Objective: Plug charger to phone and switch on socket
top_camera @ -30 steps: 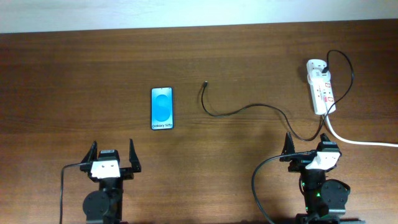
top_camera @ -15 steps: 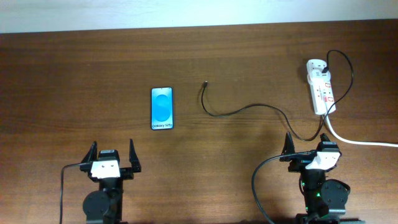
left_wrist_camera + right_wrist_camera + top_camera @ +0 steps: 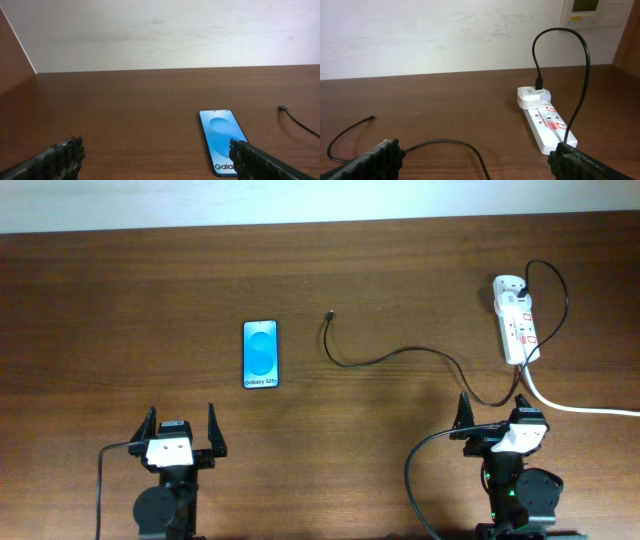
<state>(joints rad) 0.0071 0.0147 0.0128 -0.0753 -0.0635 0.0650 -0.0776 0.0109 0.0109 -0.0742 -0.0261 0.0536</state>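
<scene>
The thin black charger cable's tip (image 3: 331, 313) lies right of the blue-screened black phone (image 3: 260, 354), both ahead of the left gripper (image 3: 181, 422) (spread, empty, nearer); the right gripper (image 3: 492, 416), also spread, faces the white socket strip (image 3: 517, 320).

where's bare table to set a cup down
Widest bare wood lies left of the black-framed blue-screen phone, and along the far edge. The gap between phone and thin black charger cable is narrower. Crowded: right side, where the cable loops to the white power strip.
</scene>
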